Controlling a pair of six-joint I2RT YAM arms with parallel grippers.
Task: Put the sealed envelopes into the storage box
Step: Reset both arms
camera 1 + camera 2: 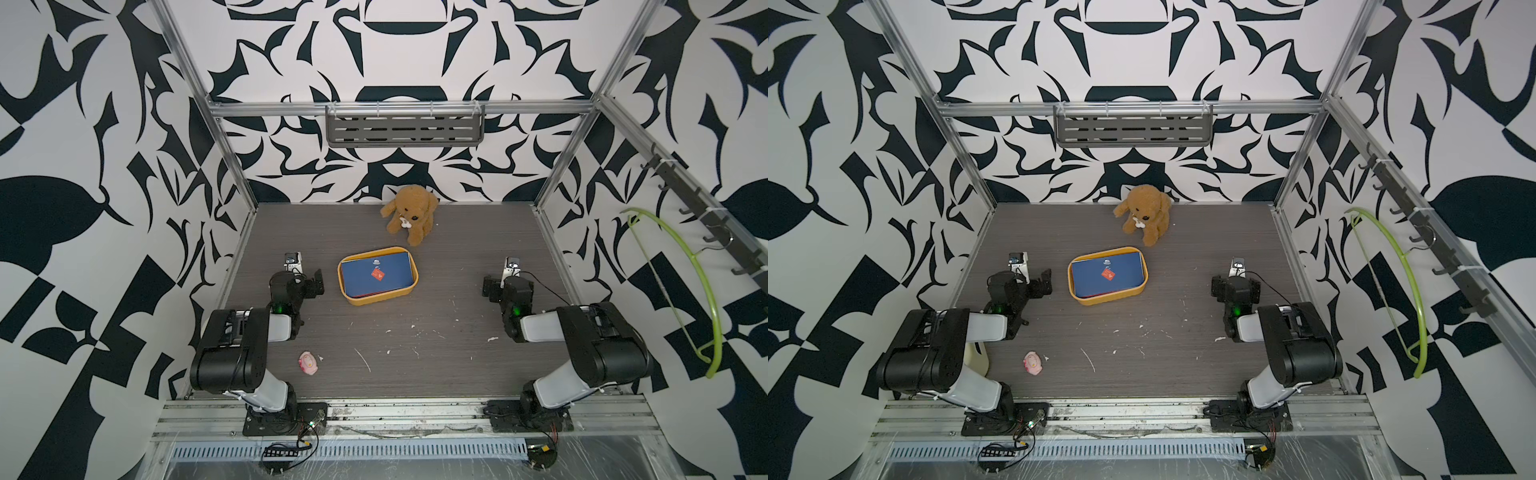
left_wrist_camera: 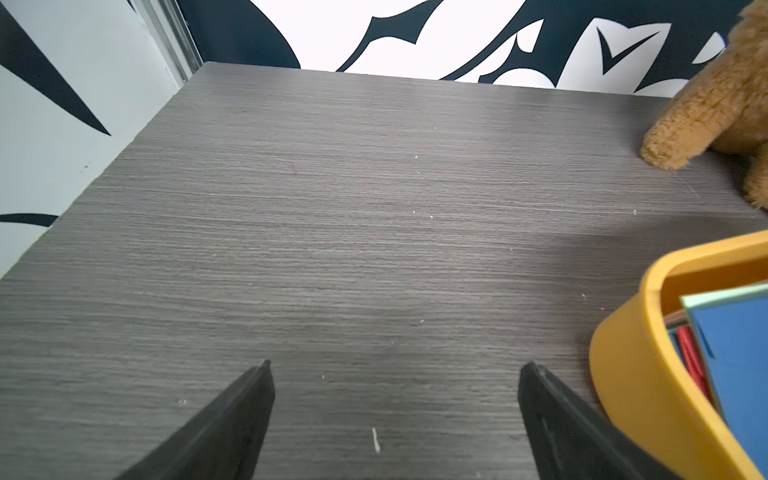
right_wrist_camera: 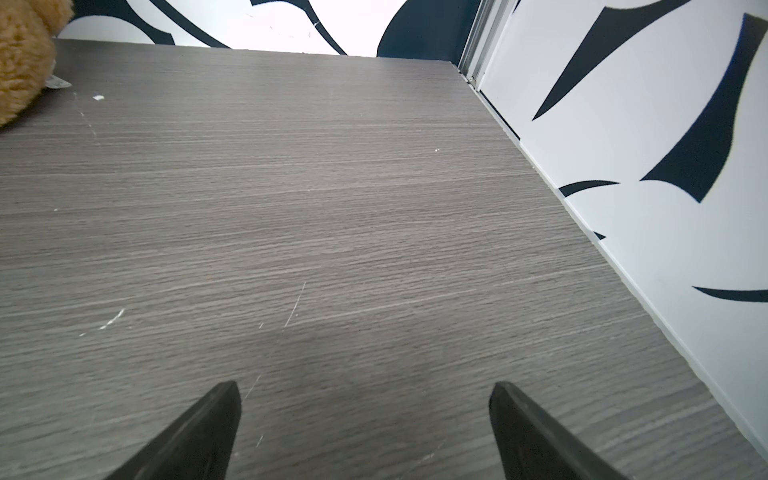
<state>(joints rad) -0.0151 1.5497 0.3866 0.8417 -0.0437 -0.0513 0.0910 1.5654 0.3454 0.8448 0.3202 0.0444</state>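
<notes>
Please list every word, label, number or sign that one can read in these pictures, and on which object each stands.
No text can be read in any view.
Red sticker on the top blue envelope in the storage box: marks too small to read.
Round sticker on the same envelope: blurred.
White tag by the plush dog: blurred.
Pink toy: no letters can be made out.
</notes>
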